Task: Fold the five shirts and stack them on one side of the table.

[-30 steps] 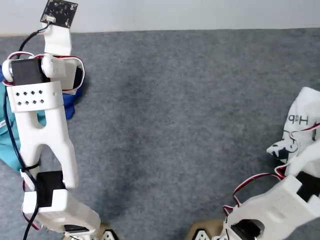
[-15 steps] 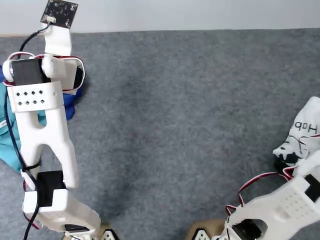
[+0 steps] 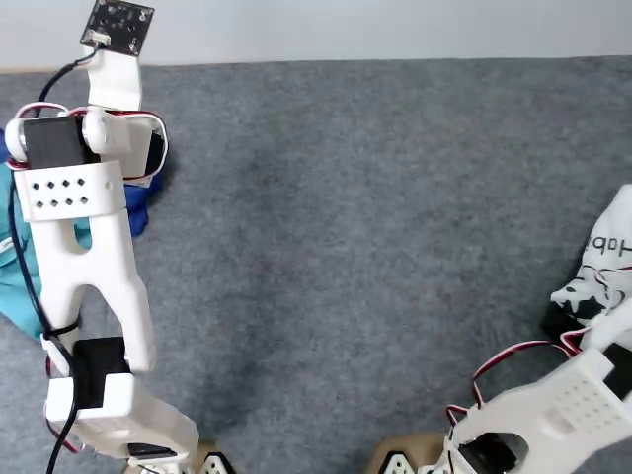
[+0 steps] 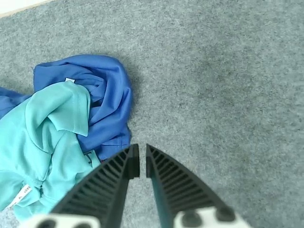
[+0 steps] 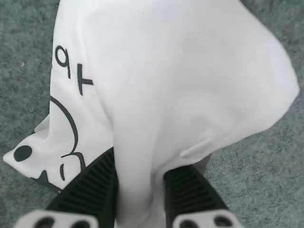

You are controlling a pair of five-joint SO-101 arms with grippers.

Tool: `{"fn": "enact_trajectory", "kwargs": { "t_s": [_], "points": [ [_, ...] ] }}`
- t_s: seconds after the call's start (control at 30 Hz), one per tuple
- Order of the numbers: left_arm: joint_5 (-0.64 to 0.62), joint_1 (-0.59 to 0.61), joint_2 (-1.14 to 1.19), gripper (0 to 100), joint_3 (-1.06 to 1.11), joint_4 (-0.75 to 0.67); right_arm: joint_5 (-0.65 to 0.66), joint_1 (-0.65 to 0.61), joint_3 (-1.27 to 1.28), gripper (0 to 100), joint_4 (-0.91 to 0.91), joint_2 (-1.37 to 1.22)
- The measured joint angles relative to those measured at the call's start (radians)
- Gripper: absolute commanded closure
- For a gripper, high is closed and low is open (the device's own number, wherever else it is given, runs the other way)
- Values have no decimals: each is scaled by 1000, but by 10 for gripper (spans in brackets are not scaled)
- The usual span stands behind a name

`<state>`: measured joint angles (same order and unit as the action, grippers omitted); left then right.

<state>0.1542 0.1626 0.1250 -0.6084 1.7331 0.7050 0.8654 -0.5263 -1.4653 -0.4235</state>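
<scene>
A white shirt (image 5: 171,80) with black print hangs bunched between the fingers of my right gripper (image 5: 138,183), which is shut on it; from above the white shirt (image 3: 607,262) sits at the table's right edge beside the right arm (image 3: 553,415). My left gripper (image 4: 140,159) hovers slightly open, with nothing in it, just beside a crumpled blue shirt (image 4: 102,107) and a teal shirt (image 4: 42,137). In the high view the left arm (image 3: 84,247) covers most of the blue shirt (image 3: 138,202) and teal shirt (image 3: 15,281) at the table's left edge.
Grey carpet-like tabletop (image 3: 355,247) stretches bare between the two arms. A pale wall strip (image 3: 395,25) runs along the far edge. Red and white cables (image 3: 494,365) loop near the right arm's base.
The right arm has pulled the white shirt further toward the right edge and slightly nearer. The left arm has stayed still.
</scene>
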Motion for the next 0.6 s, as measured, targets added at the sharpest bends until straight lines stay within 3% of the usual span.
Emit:
{"fn": "enact_trajectory", "kwargs": {
  "t_s": [0.27,0.6],
  "points": [
    [0,0,0,960,0,0,52,26,-8,798,18,-57],
    [0,0,0,960,43,0,55,35,-161,789,-51,-55]
  ]
}}
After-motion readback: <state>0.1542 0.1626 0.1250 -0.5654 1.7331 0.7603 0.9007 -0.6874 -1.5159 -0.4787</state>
